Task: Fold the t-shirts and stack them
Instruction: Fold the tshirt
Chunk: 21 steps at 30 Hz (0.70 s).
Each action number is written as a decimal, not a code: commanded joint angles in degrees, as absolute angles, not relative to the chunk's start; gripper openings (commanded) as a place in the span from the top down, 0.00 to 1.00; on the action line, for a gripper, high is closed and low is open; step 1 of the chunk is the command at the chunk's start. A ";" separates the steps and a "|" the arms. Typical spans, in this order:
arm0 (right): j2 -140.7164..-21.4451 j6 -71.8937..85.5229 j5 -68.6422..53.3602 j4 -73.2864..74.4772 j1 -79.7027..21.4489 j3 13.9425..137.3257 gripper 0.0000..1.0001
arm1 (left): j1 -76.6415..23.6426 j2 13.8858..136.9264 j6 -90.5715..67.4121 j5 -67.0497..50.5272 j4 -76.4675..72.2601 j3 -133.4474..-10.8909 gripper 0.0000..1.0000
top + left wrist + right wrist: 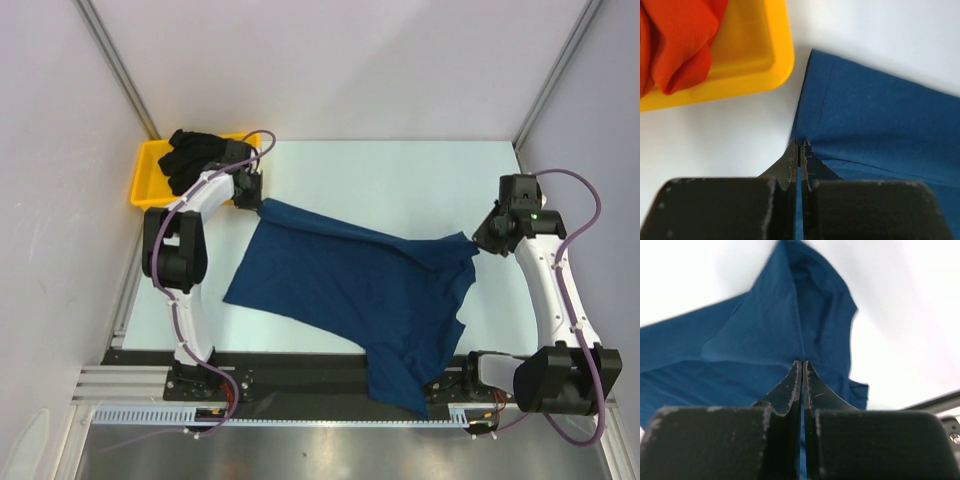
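1. Top view: a navy blue t-shirt lies spread across the middle of a white table. Its far edge is drawn in a line between the two arms. Its near end hangs over the dark rail at the table's near edge.
2. Same view: the left gripper holds the shirt's far-left corner, just beside a yellow tray in the far-left corner of the table. A bunched black t-shirt sits in the tray, spilling over its far rim.
3. Same view: the right gripper holds the shirt's right-hand tip, on the right side of the table, well apart from the left gripper.
4. Left wrist view: the left gripper has both fingers pressed together, pinching a corner of the navy blue t-shirt. The hemmed cloth spreads away to the right over the table.
5. Same view: the yellow tray fills the upper left, close to the shirt's edge but not touching it. A crumpled orange-red t-shirt lies inside it.
6. Right wrist view: the right gripper is clamped shut on a fold of the navy blue t-shirt. The cloth rises from the fingertips in a ridge and fans out to the left, with the white table showing on the right.
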State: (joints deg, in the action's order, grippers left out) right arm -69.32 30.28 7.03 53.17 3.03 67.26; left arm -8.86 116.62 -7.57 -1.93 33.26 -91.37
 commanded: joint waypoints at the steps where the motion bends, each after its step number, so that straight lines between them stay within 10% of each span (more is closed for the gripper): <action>1: -66.71 28.74 7.04 58.35 4.56 66.53 1.00 | -8.17 113.20 -8.44 -2.10 35.77 -91.23 1.00; 21: -58.18 31.64 7.12 60.92 5.19 56.43 1.00 | -8.70 114.52 -8.70 -3.52 35.60 -87.36 1.00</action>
